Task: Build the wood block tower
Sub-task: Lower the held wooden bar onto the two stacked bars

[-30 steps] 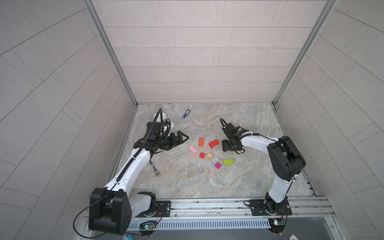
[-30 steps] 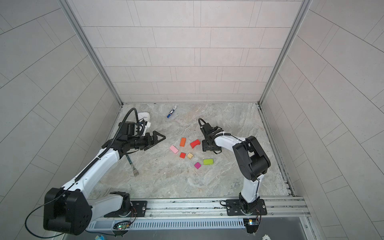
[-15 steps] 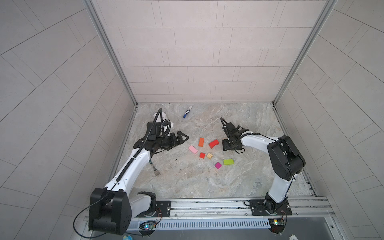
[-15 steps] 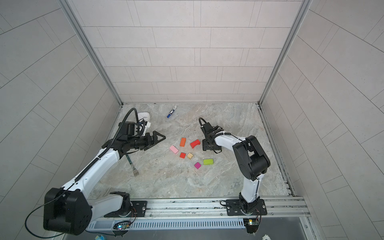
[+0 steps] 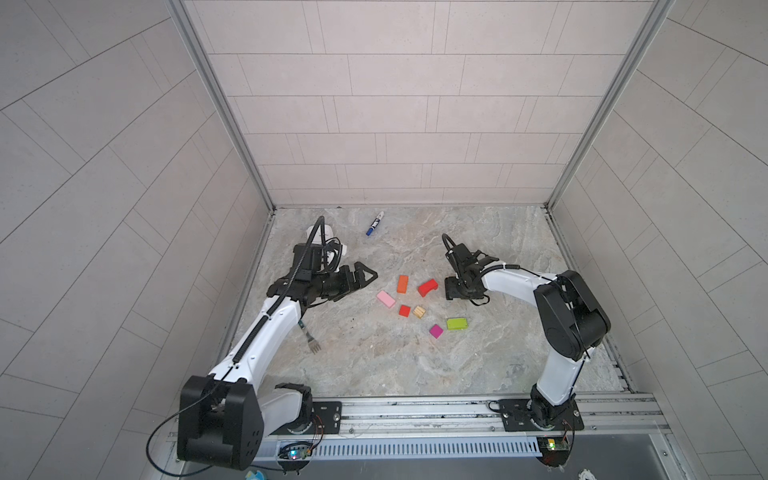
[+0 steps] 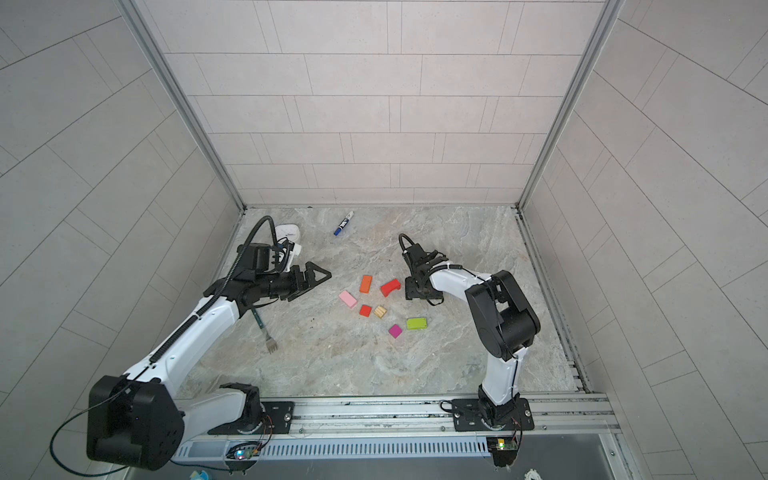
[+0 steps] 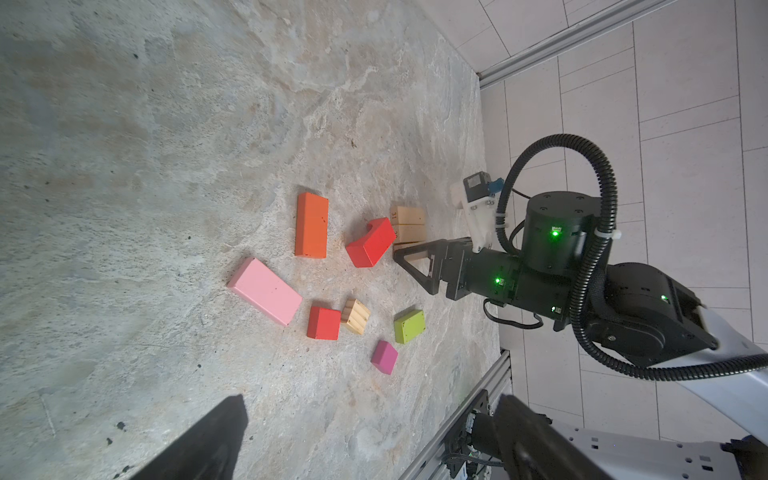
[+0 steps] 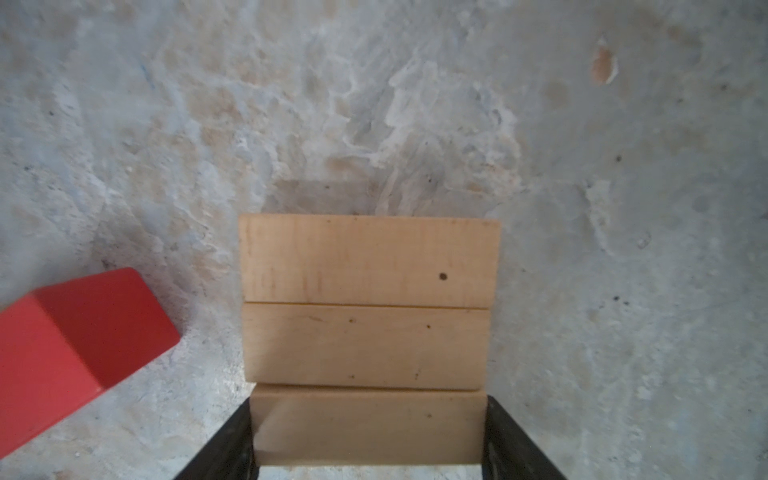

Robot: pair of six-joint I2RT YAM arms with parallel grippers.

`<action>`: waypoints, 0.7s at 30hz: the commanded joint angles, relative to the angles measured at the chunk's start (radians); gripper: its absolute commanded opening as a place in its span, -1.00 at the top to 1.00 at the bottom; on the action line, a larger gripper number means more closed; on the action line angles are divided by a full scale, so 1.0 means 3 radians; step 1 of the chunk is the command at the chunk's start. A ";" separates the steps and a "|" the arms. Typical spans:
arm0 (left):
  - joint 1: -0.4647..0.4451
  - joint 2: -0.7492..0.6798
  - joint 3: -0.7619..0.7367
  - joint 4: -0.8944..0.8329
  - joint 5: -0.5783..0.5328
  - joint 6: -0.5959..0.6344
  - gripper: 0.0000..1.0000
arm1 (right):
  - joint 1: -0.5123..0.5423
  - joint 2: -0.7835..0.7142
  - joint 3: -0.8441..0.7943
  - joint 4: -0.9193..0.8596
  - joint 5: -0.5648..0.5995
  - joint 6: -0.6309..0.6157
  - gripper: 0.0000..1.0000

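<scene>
Both top views hang high over the front rail (image 5: 415,409) and look steeply down toward the back wall (image 5: 395,124). They are far enough off to take in the whole stone floor (image 5: 374,365) and both arms. The two frames overlap almost entirely. The camera on the left arm (image 5: 266,332) sits low, rolled on its side. It looks across the floor at the scattered blocks (image 7: 311,226) and the right arm (image 7: 582,282), which the top views also show. The right arm's camera looks almost straight down from very close at three tan bars (image 8: 365,345) and a corner of the red arch (image 8: 83,345). The left wrist view catches both too.
</scene>
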 commanded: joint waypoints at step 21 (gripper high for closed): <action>-0.0010 -0.0007 -0.0004 0.0019 -0.0008 0.0032 -1.00 | -0.0021 0.0158 -0.0006 -0.0023 -0.0134 0.0024 -0.47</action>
